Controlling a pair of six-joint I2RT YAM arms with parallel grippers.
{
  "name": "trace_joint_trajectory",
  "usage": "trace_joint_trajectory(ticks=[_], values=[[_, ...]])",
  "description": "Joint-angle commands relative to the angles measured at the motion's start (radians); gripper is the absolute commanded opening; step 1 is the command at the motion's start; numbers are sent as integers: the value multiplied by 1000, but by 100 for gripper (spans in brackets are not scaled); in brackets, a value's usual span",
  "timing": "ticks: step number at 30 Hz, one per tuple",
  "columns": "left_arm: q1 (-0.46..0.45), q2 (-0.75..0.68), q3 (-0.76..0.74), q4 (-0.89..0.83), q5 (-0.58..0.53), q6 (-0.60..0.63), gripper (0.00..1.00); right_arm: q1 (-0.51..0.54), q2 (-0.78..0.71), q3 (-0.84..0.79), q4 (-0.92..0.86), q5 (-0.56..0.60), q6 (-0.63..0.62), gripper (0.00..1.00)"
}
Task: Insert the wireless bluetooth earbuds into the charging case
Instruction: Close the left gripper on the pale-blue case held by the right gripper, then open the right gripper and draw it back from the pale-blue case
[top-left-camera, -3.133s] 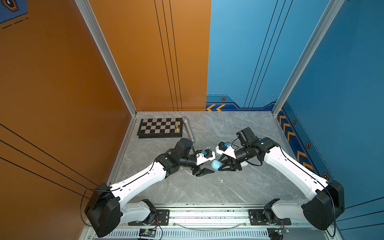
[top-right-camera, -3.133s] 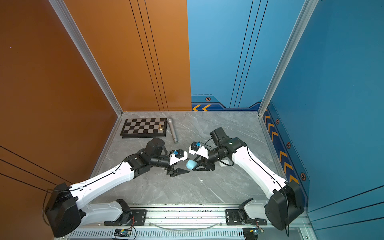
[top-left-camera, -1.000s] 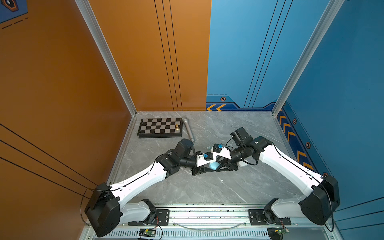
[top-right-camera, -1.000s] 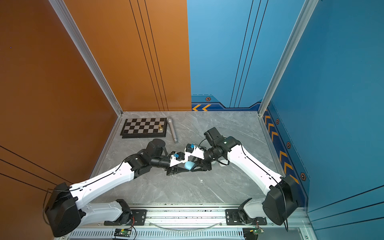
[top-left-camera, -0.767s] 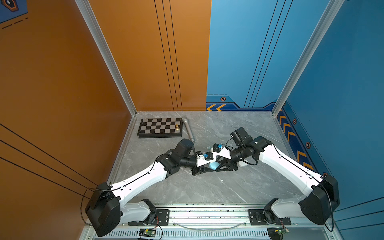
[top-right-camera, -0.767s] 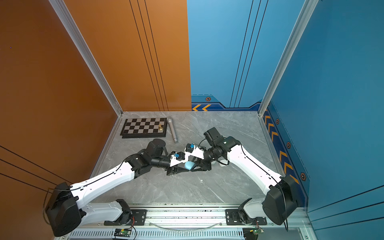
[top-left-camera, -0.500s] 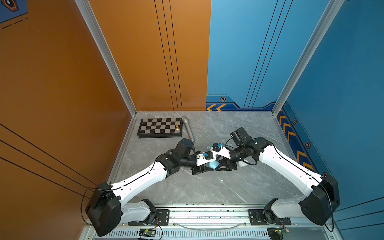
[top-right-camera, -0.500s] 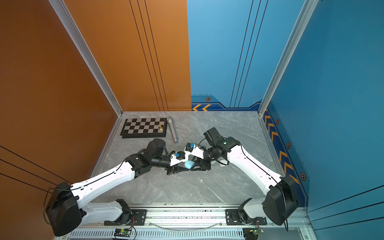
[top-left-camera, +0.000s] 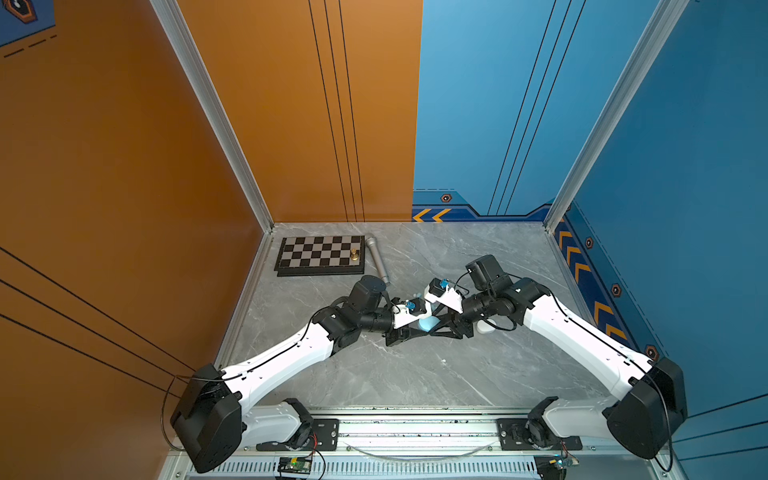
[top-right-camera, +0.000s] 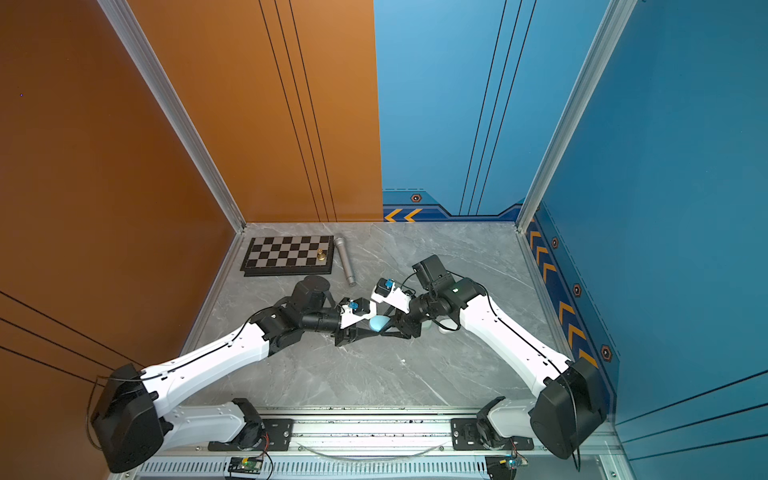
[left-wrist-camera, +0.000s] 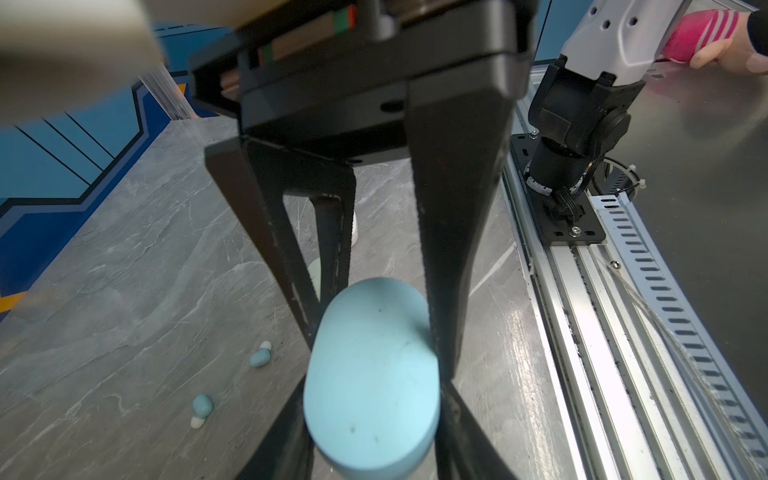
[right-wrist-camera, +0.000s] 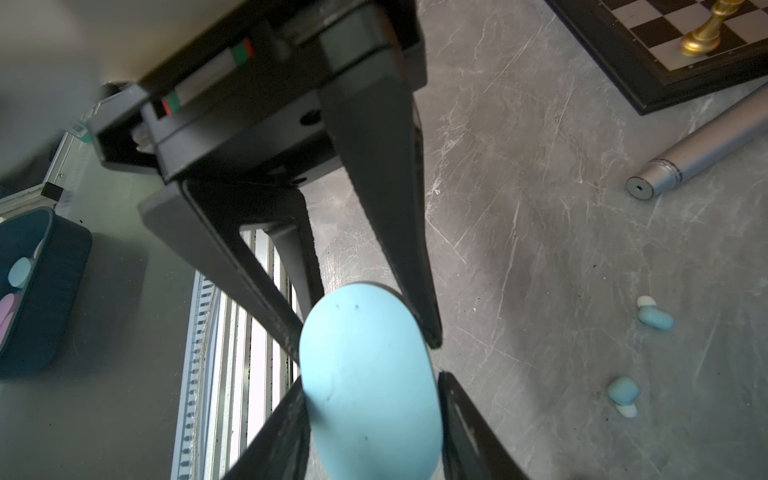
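Plainly, neither bud is in yet: one earbud (right-wrist-camera: 654, 318) and its twin (right-wrist-camera: 622, 392), both pale blue with white tips, lie loose on the marble table (right-wrist-camera: 540, 208), a little apart from each other. The charging case (right-wrist-camera: 370, 386), a pale blue pebble with no open lid showing, sits between the two arms, seemingly clear of the table.

The step in hand looks like settling that case so its lid can be opened. To do it well, one grip should be firm before the other lets go, because the shell is smooth and rounded and could squirt out of a sideways squeeze. The case wants to be kept level and brought down lid-up, close to the buds, without sweeping them away.

The left gripper (top-left-camera: 417, 331) pinches one end of the case, its fingers pressed on both flanks in the wrist views. The right gripper (top-left-camera: 437, 329) straddles the opposite end; whether it presses or stands just clear of the shell cannot be told.

The buds lie off to one side of the meeting fingertips, on the side of the silver tube (right-wrist-camera: 706, 139) and the chessboard (right-wrist-camera: 665, 41). They are near, but touch neither gripper nor the case. In both top views they are hidden or too small to make out.
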Motion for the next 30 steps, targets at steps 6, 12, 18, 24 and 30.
trace_joint_trajectory(ticks=[6, 12, 18, 24, 30], values=[[-16, -4, 25, -29, 54, -2, 0, -33, -45, -20, 151, -21, 89, 50], [-14, -4, 30, -38, 50, -6, 0, -53, -61, -32, 170, -36, 122, 48], [-14, -5, 34, -47, 47, -5, 0, -72, -77, -47, 211, -40, 167, 50], [-11, -10, 31, -57, 46, -5, 0, -83, -85, -64, 258, -42, 219, 50], [-11, -13, 28, -61, 45, -4, 0, -96, -93, -75, 293, -51, 264, 51]])
